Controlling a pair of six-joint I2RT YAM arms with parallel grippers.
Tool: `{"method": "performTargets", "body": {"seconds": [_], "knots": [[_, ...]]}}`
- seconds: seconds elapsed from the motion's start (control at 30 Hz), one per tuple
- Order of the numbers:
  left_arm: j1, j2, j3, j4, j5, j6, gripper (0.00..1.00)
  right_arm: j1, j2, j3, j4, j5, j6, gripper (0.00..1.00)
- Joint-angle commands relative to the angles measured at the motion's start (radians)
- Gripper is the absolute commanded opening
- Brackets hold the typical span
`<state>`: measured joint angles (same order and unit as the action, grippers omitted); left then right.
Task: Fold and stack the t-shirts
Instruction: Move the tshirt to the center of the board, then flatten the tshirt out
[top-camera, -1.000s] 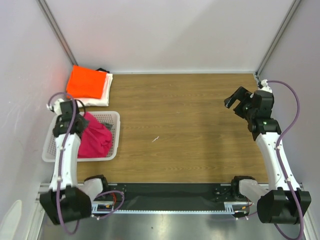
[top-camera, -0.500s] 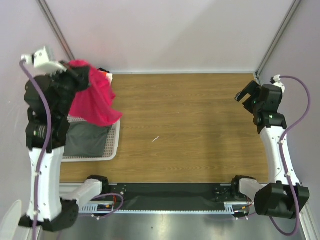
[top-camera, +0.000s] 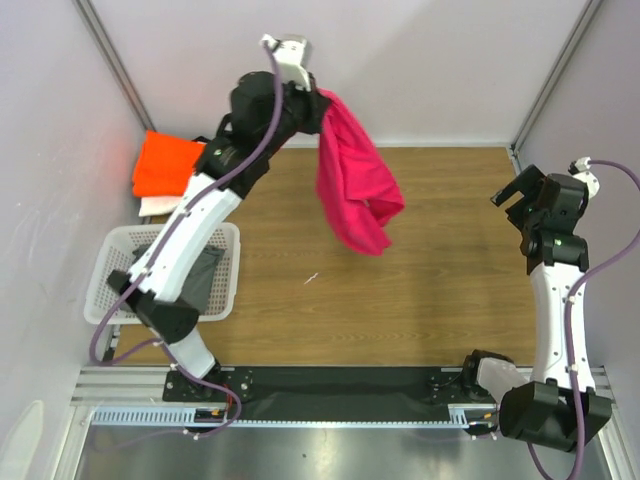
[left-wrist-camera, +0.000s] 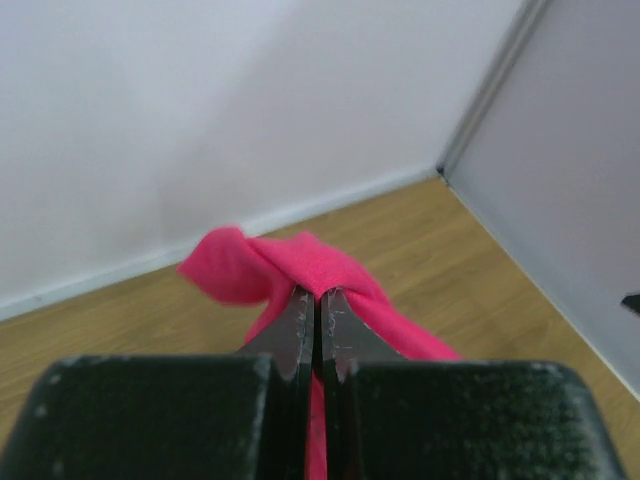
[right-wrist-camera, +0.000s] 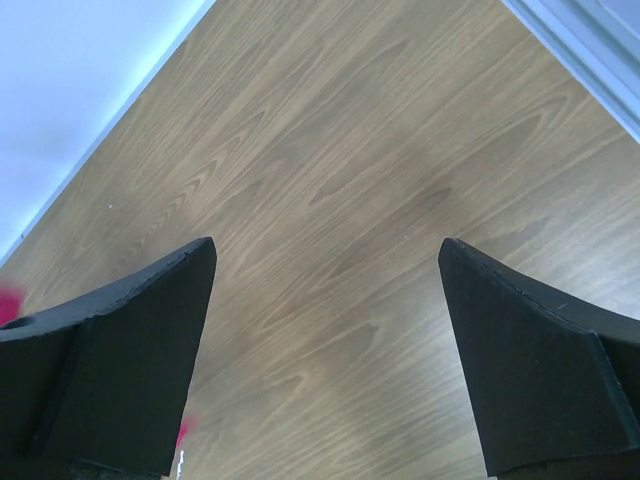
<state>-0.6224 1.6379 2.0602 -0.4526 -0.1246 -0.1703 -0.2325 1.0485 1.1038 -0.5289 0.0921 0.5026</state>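
My left gripper (top-camera: 318, 100) is raised high at the back of the table and is shut on the magenta-pink t-shirt (top-camera: 355, 180), which hangs down from it above the wood. In the left wrist view the fingers (left-wrist-camera: 300, 325) pinch a fold of the pink cloth (left-wrist-camera: 280, 265). The orange t-shirt (top-camera: 165, 165) lies folded on the white one (top-camera: 155, 205) at the back left corner. My right gripper (top-camera: 525, 192) is open and empty, held above the right side of the table; its view shows only bare wood (right-wrist-camera: 330, 230) between the fingers.
A white lattice basket (top-camera: 228, 270) stands at the left, partly under my left arm, with a dark shadow or cloth inside. Walls close the table on the left, back and right. A small white scrap (top-camera: 311, 278) lies on the wood near the middle.
My left gripper has lifted the pink t-shirt out of the basket and swung it up and right to the back middle. The right arm has drawn back a little to the right.
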Motion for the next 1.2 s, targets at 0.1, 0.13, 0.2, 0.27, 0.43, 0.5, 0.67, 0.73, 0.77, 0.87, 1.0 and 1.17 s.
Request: {"method": "performTargets", "body": {"seconds": [0.1, 0.13, 0.2, 0.27, 0.43, 0.5, 0.67, 0.73, 0.77, 0.87, 1.0, 1.17], "knots": [[-0.033, 0.022, -0.087, 0.129, 0.386, -0.008, 0.10, -0.008, -0.065, -0.004, -0.031, 0.041, -0.024, 1.00], [-0.069, 0.025, -0.103, 0.118, 0.419, 0.003, 0.09, -0.010, -0.073, -0.005, -0.033, 0.043, -0.030, 1.00], [-0.124, 0.020, -0.161, 0.080, 0.416, 0.061, 0.06, -0.010, -0.074, -0.009, -0.031, 0.051, -0.036, 1.00], [-0.209, 0.007, -0.219, 0.069, 0.286, 0.089, 0.13, -0.011, -0.070, -0.007, -0.029, 0.051, -0.044, 1.00], [-0.244, -0.018, -0.391, 0.000, 0.142, 0.032, 1.00, -0.011, -0.045, -0.005, -0.026, -0.015, -0.050, 1.00], [-0.244, -0.016, -0.423, -0.047, 0.021, 0.005, 1.00, -0.011, -0.032, -0.009, -0.022, -0.038, -0.056, 1.00], [-0.211, 0.078, -0.361, -0.193, -0.139, -0.110, 1.00, -0.008, -0.022, -0.045, 0.036, -0.231, -0.087, 1.00], [-0.168, 0.095, -0.365, -0.204, -0.090, -0.162, 1.00, 0.001, -0.007, -0.055, 0.066, -0.300, -0.095, 1.00], [-0.148, 0.108, -0.386, -0.183, -0.061, -0.219, 1.00, 0.024, -0.001, -0.062, 0.070, -0.308, -0.098, 1.00], [-0.071, 0.129, -0.443, -0.132, 0.000, -0.323, 1.00, 0.109, 0.033, -0.070, 0.089, -0.302, -0.116, 1.00], [-0.013, 0.190, -0.503, -0.081, -0.003, -0.400, 1.00, 0.229, 0.093, -0.076, 0.131, -0.259, -0.112, 1.00], [-0.007, 0.234, -0.572, -0.042, -0.082, -0.497, 1.00, 0.352, 0.205, -0.062, 0.205, -0.253, -0.072, 1.00]]}}
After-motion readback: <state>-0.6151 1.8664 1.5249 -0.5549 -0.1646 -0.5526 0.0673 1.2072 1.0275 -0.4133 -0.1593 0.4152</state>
